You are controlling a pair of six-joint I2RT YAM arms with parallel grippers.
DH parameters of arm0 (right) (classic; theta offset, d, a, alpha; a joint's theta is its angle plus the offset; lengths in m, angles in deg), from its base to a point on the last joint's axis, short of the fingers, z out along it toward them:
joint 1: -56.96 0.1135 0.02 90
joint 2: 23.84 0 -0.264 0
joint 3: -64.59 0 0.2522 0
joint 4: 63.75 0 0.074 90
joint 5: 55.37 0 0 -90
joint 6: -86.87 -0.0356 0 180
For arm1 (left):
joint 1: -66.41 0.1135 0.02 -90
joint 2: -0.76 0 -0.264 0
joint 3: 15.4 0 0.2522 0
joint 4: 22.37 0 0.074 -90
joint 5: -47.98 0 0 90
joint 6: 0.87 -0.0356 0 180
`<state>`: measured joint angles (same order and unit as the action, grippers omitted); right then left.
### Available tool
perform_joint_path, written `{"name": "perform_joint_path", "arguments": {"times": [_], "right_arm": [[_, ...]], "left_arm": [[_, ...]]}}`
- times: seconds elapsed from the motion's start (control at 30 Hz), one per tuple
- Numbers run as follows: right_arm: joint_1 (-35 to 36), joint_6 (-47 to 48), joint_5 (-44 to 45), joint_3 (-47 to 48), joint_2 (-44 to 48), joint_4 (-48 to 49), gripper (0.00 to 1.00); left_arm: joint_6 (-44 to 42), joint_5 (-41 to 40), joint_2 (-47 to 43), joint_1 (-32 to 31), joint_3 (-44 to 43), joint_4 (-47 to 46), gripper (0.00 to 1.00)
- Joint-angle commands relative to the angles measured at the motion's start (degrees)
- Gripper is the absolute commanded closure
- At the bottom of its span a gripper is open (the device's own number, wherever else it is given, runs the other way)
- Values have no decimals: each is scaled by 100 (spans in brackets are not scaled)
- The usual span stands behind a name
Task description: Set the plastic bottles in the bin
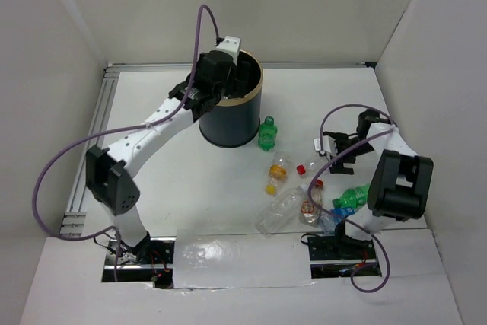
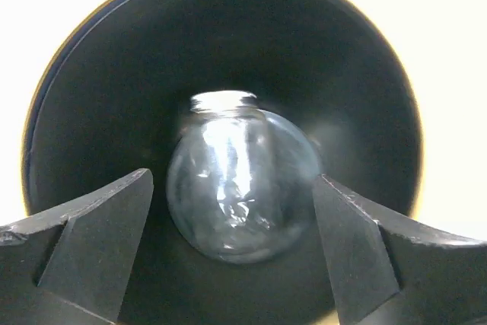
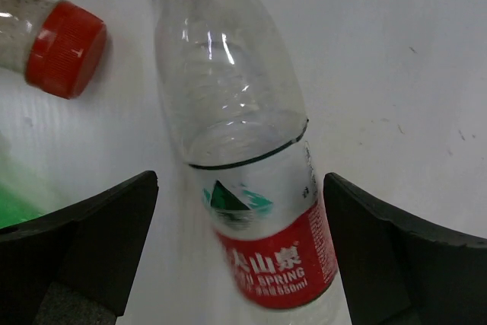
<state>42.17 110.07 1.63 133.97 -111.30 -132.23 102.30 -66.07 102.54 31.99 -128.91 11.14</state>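
The left end effector (image 2: 232, 179) is hanging over the mouth of the bin (image 2: 114, 74) with its fingers spread wide and gripping nothing. A clear bottle (image 2: 236, 203) is sitting inside the bin, below and between the fingers, with a gap showing on each side. Whether it is dropping or resting on the bottom cannot be told. By this reading, the drop-off step for that bottle is finishing.

The right end effector (image 3: 241, 180) is also standing open and empty, poised above a red-labelled bottle (image 3: 259, 218) that is lying on the surface (image 1: 190, 188), with a red-capped bottle (image 3: 65, 47) just beside it. Several more are waiting in the cluster near the right arm, among them an upright green bottle (image 1: 266, 133) next to the bin.

The next move is likely calling for the right arm to lower, straddle the red-labelled bottle's body and close. The left arm needs to lift clear of the rim so both are not crowding the bin.
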Motion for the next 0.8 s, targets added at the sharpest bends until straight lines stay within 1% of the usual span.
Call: {"name": "perform_joint_path", "arguments": {"times": [0.0,0.03,0.07,0.1,0.13,0.17,0.2,0.23,0.27,0.3,0.33,0.37,0.4,0.43,0.47,0.5,0.53,0.57,0.6,0.63,0.67,0.7,0.73,0.77], "right_arm": [[151,1608,170,195,-332,487,4],[230,1556,170,195,-481,706,4],[231,1555,170,143,-552,813,4],[309,1494,231,143,-614,909,4],[379,1441,310,143,-719,963,6],[380,1441,311,143,-720,963,10],[380,1380,372,143,-798,963,16],[441,1379,442,291,-799,789,25],[442,1379,443,423,-860,370,37],[442,1171,373,589,-860,131,59],[381,1090,120,991,-860,-124,64],[276,1011,-65,1247,-730,-666,68],[214,749,-311,1528,-729,-924,71],[213,555,-852,2219,-650,-1161,73],[161,371,-1119,2626,-649,-1660,73],[160,177,-1374,3065,-702,-1882,74],[256,-547,-1881,3504,-702,-1980,75],[483,-1085,-2121,4405,-798,-1981,75],[616,-1673,-2367,4823,-938,-1677,75],[774,-3019,-2605,5193,-1000,-1352,75],[1150,-3824,-2955,5727,-1001,-887,77],[1354,-4711,-3063,5846,-1079,492,77],[1556,-6634,-3064,5847,-1080,1376,77],[1758,-7480,-3125,5794,-1080,2238,77]], "left_arm": [[-446,-30,-1254,-574,243,-217,1],[-447,32,-1500,-836,723,-217,1],[-447,354,-2008,-961,998,-217,1],[-447,497,-2274,-1084,1297,-217,5],[-447,846,-2790,-1320,1961,-356,9],[-447,1119,-3038,-1418,2342,-358,9],[-368,1340,-3276,-1515,2746,-488,17],[-307,1542,-3496,-1724,3159,-855,31],[-245,1770,-3689,-1822,3981,-1076,40],[-184,2103,-3865,-1954,4346,-1287,48],[26,2106,-4102,-2268,4671,-1681,55],[115,2107,-4165,-2437,5179,-1867,57],[177,2107,-4166,-2604,5376,-2035,54],[316,1993,-4166,-2762,5508,-2167,47],[379,1931,-4044,-3007,5666,-2412,39],[379,1931,-3930,-3105,5668,-2510,26],[432,1931,-3798,-3193,5668,-2589,23],[432,1870,-3501,-3325,5668,-2660,20],[432,1869,-3350,-3326,5668,-2852,17],[432,1869,-3209,-3405,5668,-2949,16],[432,1921,-3069,-3405,5720,-3090,13],[432,1974,-2824,-3466,5773,-3256,11],[432,1975,-2708,-3467,5773,-3519,11],[432,2036,-2603,-3467,5773,-3609,10]]}}
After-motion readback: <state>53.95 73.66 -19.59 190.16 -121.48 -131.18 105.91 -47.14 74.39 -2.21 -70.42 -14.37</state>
